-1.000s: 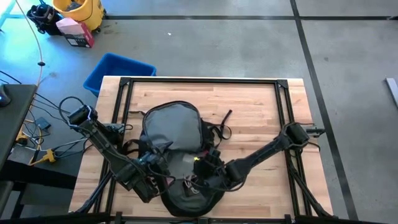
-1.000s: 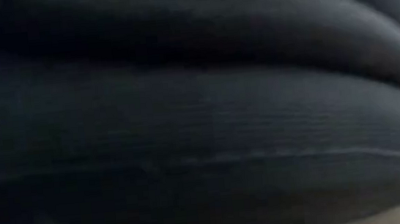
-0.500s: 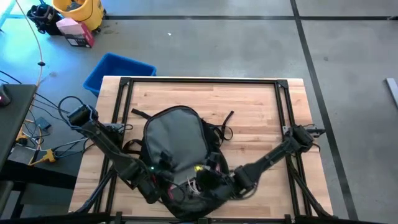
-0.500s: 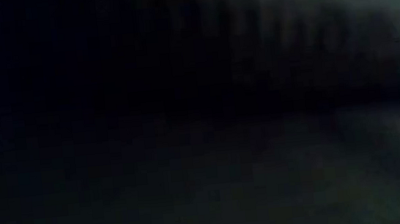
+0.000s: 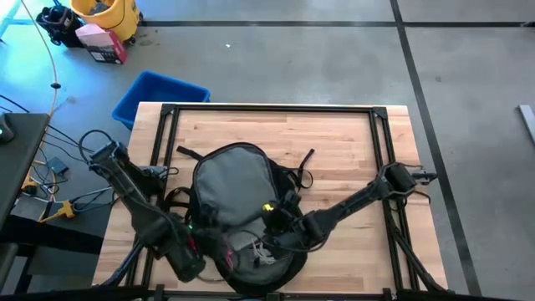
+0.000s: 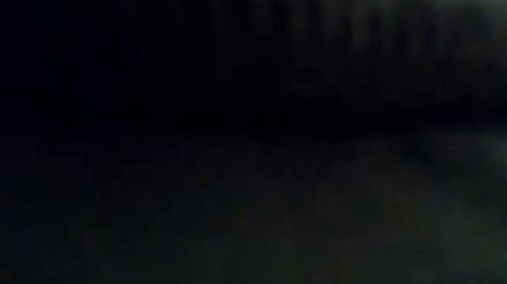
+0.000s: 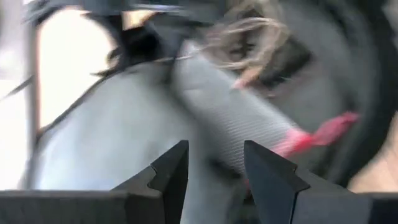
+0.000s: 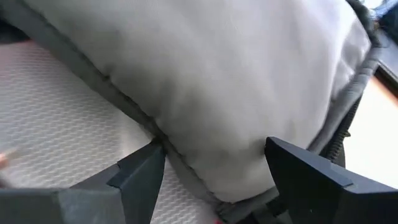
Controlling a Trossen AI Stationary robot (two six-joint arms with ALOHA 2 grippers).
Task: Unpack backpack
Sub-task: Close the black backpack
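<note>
The black backpack (image 5: 238, 180) lies on the table with its grey padded back panel up and its open end toward the near edge. White cords (image 5: 255, 247) show in the opening. My left gripper (image 5: 194, 249) stands open just left of the opening, and a pink pull tab (image 7: 323, 130) lies beyond its fingers (image 7: 214, 165). My right gripper (image 5: 280, 227) is at the right side of the opening, part open at the grey panel. Black fabric blocks the low view. My right gripper (image 8: 214, 155) has the edge of the backpack's grey padded panel (image 8: 211, 124) between its two fingers, which stand wide apart, at the right of the open end. The padding fills the gap from one fingertip (image 8: 152, 155) to the other. The backpack's far part rests on the table.
A black rail frame (image 5: 267, 109) runs round the tabletop. A blue bin (image 5: 159, 94) stands on the floor beyond the far left corner. Bare wood lies at the far side and right of the backpack. Cables hang off the table's left side.
My left gripper has moved toward the table's near edge. My right arm dipped toward the near edge, then came back. The grey panel has spread toward the near edge, and the low view has gone dark behind the fabric.
</note>
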